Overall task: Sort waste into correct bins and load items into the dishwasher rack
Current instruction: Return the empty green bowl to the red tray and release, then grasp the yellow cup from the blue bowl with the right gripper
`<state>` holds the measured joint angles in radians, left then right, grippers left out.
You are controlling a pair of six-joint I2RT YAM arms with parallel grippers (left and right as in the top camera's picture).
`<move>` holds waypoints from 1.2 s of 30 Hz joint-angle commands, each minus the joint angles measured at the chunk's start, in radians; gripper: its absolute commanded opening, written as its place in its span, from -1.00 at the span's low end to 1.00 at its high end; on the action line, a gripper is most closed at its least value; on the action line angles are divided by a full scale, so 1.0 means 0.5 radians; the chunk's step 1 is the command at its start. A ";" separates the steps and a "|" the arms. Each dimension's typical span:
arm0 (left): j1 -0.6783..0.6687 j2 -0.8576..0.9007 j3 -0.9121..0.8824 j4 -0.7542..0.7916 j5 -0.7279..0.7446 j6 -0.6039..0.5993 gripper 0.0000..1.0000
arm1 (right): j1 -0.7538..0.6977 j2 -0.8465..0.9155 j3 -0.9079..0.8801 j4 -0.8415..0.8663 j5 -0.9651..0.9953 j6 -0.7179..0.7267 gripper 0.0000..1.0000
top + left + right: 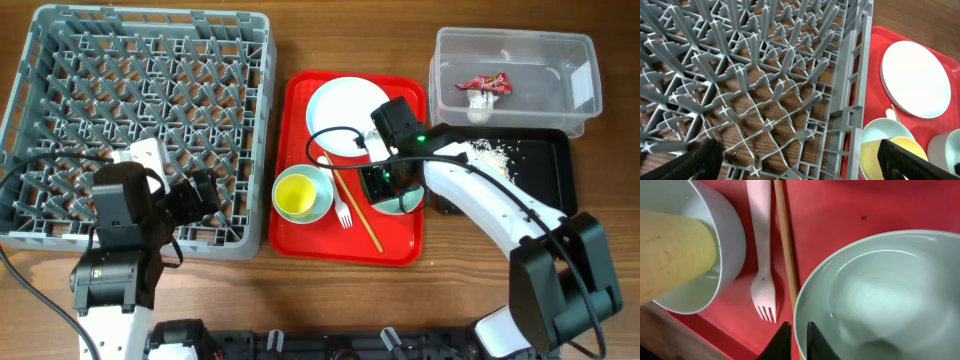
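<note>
1. Fingertips [784,339] of the right gripper [798,341] stand close together astride the near rim of the pale green bowl [880,295], one outside, one inside; they are opening there, probably to carry it to the rack.
2. Beside that bowl on the red tray [840,200] lie one white plastic fork [762,240] and one wooden chopstick [785,240], side by side; a second stick cannot be made out.
3. Further out, one small yellow cup [670,250] sits nested in one pale blue bowl [730,235]; one white plate [345,115] lies at the tray's far end; two bowls in all.
4. Left gripper [802,162] hovers over the grey dishwasher rack [150,14] by its tray-side wall, fingers [707,157] wide apart and empty, seemingly posted to help load; no dishes show among the pegs.
5. One red-and-white wrapper [484,85] lies in the clear tub [445,60]; beige scraps [492,152] lie scattered on the black tray [545,170]; the waste appears sorted.
</note>
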<state>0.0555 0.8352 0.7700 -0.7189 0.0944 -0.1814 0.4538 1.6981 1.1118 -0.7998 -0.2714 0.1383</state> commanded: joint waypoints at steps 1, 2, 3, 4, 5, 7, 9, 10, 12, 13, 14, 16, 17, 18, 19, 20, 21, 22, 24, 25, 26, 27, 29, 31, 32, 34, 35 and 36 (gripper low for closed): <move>0.007 0.011 0.039 -0.001 0.011 -0.018 1.00 | 0.006 0.025 -0.019 0.005 -0.013 0.052 -0.54; 0.007 0.011 0.039 -0.001 0.011 -0.018 1.00 | 0.006 0.021 -0.011 -0.003 -0.013 0.053 -0.46; 0.007 0.011 0.039 -0.001 0.011 -0.018 1.00 | 0.006 0.019 0.005 -0.018 -0.012 0.054 -0.40; 0.007 0.011 0.039 -0.001 0.011 -0.018 1.00 | 0.006 0.005 0.043 -0.064 -0.010 0.052 -0.35; 0.007 0.011 0.039 -0.001 0.011 -0.018 1.00 | 0.006 -0.007 0.064 -0.085 -0.010 0.052 -0.33; 0.007 0.011 0.039 -0.001 0.011 -0.018 1.00 | 0.006 -0.084 0.143 -0.101 -0.010 0.051 -0.18; 0.007 0.011 0.039 -0.001 0.011 -0.018 1.00 | 0.006 -0.160 0.212 -0.104 -0.011 0.052 -0.02; 0.007 0.011 0.039 -0.001 0.011 -0.019 1.00 | 0.006 -0.188 0.235 -0.103 -0.011 0.052 0.03; 0.007 0.011 0.039 -0.001 0.011 -0.018 1.00 | 0.006 -0.228 0.249 -0.080 -0.011 0.052 0.12; 0.007 0.011 0.039 -0.001 0.011 -0.018 1.00 | 0.007 -0.236 0.249 -0.072 -0.011 0.051 0.14; 0.007 0.011 0.039 -0.001 0.011 -0.019 1.00 | 0.011 -0.237 0.249 -0.079 -0.022 0.035 0.14; 0.007 0.011 0.039 -0.008 0.011 -0.018 1.00 | 0.026 -0.237 0.248 -0.095 -0.050 0.035 0.14; 0.007 0.011 0.039 -0.008 0.011 -0.019 1.00 | 0.043 -0.236 0.248 -0.107 -0.048 0.034 0.14; 0.007 0.011 0.039 -0.008 0.011 -0.019 1.00 | 0.061 -0.236 0.248 -0.111 -0.048 0.029 0.14; 0.007 0.011 0.039 -0.008 0.011 -0.019 1.00 | 0.075 -0.235 0.247 -0.111 -0.048 0.029 0.14; 0.007 0.011 0.039 -0.008 0.011 -0.019 1.00 | 0.111 -0.234 0.247 -0.108 -0.047 0.031 0.14; 0.007 0.011 0.039 -0.008 0.011 -0.019 1.00 | 0.146 -0.232 0.247 -0.103 -0.046 0.037 0.14; 0.007 0.011 0.039 -0.008 0.011 -0.019 1.00 | 0.177 -0.227 0.246 -0.095 -0.047 0.040 0.14; 0.007 0.011 0.039 -0.009 0.012 -0.019 1.00 | 0.245 -0.204 0.246 -0.070 -0.047 0.045 0.13; 0.007 0.011 0.039 -0.009 0.016 -0.019 1.00 | 0.291 -0.182 0.246 -0.060 -0.044 0.046 0.14; 0.007 0.011 0.039 -0.008 0.034 -0.019 1.00 | 0.334 -0.156 0.246 -0.053 -0.033 0.060 0.14; 0.007 0.011 0.039 -0.008 0.060 -0.019 1.00 | 0.376 -0.124 0.246 -0.047 -0.031 0.086 0.14; 0.007 0.011 0.039 -0.009 0.072 -0.019 1.00 | 0.461 -0.063 0.246 -0.011 -0.024 0.098 0.14; 0.007 0.011 0.039 -0.009 0.072 -0.019 1.00 | 0.523 -0.009 0.246 0.066 0.010 0.173 0.14; 0.007 0.011 0.039 -0.009 0.072 -0.019 1.00 | 0.540 0.008 0.246 0.082 0.062 0.217 0.14; 0.007 0.011 0.039 -0.009 0.072 -0.019 1.00 | 0.557 0.039 0.246 0.094 0.181 0.305 0.13; 0.007 0.011 0.039 -0.009 0.072 -0.019 1.00 | 0.558 0.054 0.246 0.098 0.214 0.334 0.12; 0.007 0.011 0.039 -0.009 0.072 -0.019 1.00 | 0.558 0.070 0.246 0.104 0.219 0.357 0.10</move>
<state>0.0555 0.8352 0.7700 -0.7231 0.1150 -0.1814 0.7307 1.7023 1.2221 -0.7578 -0.2329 0.2459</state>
